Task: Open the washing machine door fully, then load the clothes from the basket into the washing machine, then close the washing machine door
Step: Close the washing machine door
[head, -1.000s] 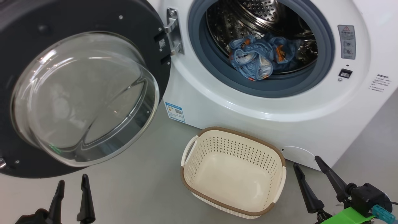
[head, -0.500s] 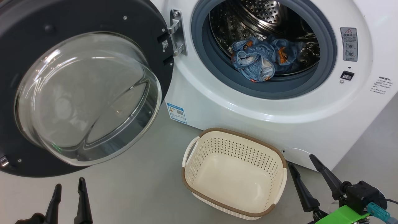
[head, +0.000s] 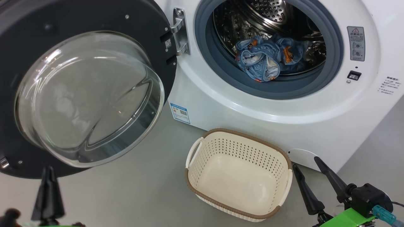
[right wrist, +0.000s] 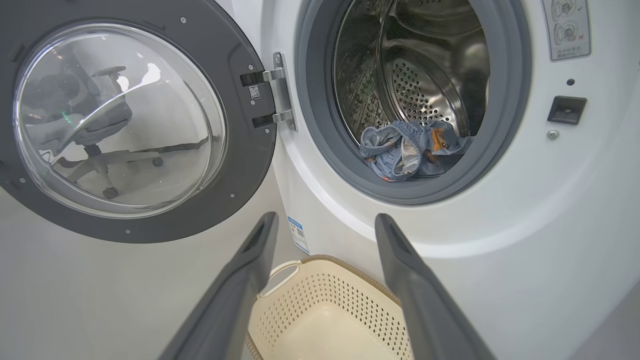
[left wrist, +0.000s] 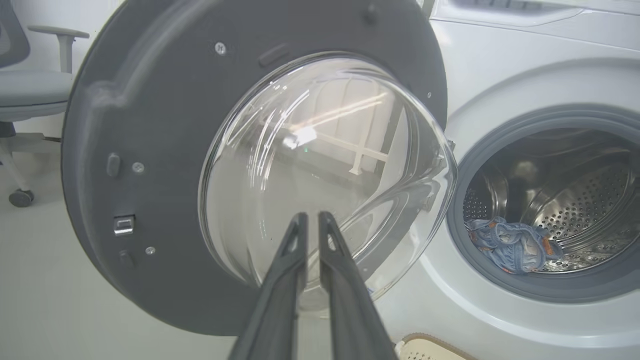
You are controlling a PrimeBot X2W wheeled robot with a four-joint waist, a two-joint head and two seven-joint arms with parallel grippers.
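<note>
Closing the washing machine door [head: 94, 19] is judged to be the step in hand. The basket [head: 240, 146] stands empty on the floor just before the machine, and the clothes [head: 262, 60] lie in the drum [head: 268, 12].

Nearest, the left gripper [left wrist: 312, 220] points at the lower part of the door's glass bowl window [head: 85, 97]. Its fingers are drawn almost together, with a thin gap and nothing between them. The right gripper [head: 305, 162] hangs low beside the basket's right end, fingers spread wide and empty.

Recommended procedure:

1. Use the left gripper as a blunt pusher. The door's inner face is turned toward it, so pressing there would swing the door wider.
2. Take the tips past the free edge, the side bearing the latch hook [left wrist: 123, 224] and away from the hinge [head: 180, 31]. Bear on the outer face near that edge for the longest lever.
3. Avoid the glass. It bulges and looks smooth, so the tips could slide.
4. Sweep in an arc about the hinge, not in a straight line.
5. Keep the right gripper out of the door's path. Whether the door's lower edge clears the basket cannot be told.
6. Check the grey-blue gasket [head: 227, 78]. The clothes lie near the front of the drum, and a trailing edge would block closure.
7. Press until the hook enters the latch slot [head: 354, 75] on the washing machine [head: 252, 126] front.
</note>
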